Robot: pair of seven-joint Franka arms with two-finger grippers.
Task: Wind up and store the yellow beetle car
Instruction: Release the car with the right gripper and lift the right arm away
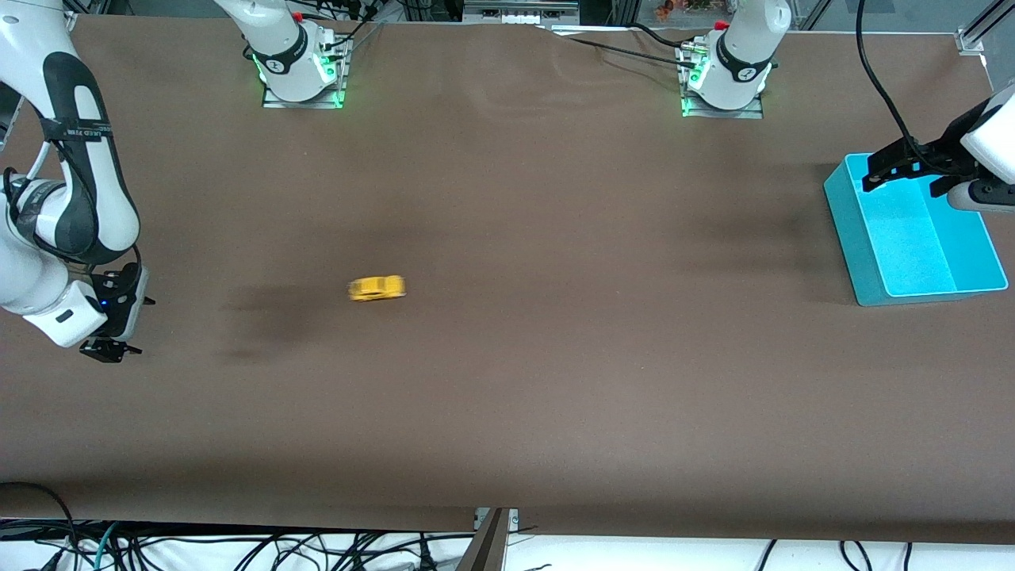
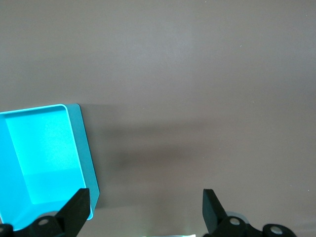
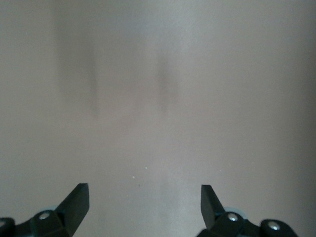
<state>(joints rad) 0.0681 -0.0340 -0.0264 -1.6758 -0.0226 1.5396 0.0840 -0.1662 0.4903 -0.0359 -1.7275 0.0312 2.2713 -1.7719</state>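
Observation:
The yellow beetle car [image 1: 377, 288] sits alone on the brown table, its outline smeared lengthwise, nearer the middle than the right arm's end. My right gripper [image 1: 112, 347] is low over bare table at the right arm's end, well apart from the car. It is open, and the right wrist view shows only tabletop between the right gripper's [image 3: 143, 202] fingers. My left gripper [image 1: 904, 181] is open over the turquoise bin [image 1: 850, 238], above the corner farthest from the front camera. In the left wrist view the left gripper [image 2: 145, 207] holds nothing and the bin [image 2: 87, 163] lies beside one finger.
The bin stands at the left arm's end of the table and nothing shows inside it. Both arm bases [image 1: 300, 67] [image 1: 725, 75] stand along the table edge farthest from the front camera. Cables hang off the edge nearest that camera.

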